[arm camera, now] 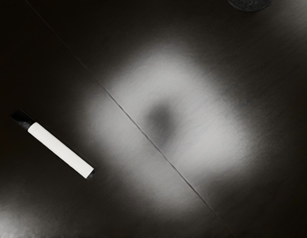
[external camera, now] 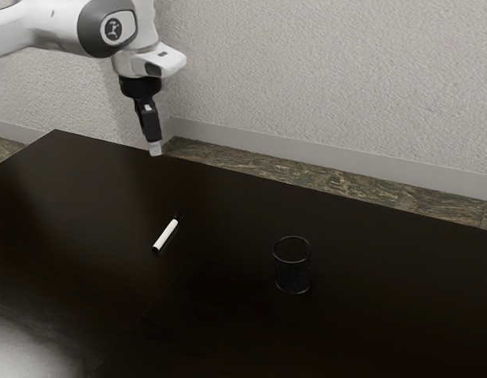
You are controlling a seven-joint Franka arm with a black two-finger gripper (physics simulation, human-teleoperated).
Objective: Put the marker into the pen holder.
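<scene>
At the exterior view's left, the pincer (external camera: 155, 147) hangs above the bench (external camera: 227, 201); whether it is open or closed I cannot tell. Slightly rightward, the white marker (external camera: 166, 234) with black ends lies on the bench. Farther right, well apart, the dark pen holder (external camera: 293, 271) stands upright.

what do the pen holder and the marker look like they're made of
Pen holder: probably dark metal mesh, given its fine speckled, see-through wall and glinting rim. Marker: likely plastic, with a smooth, matte white barrel and black ends.
</scene>
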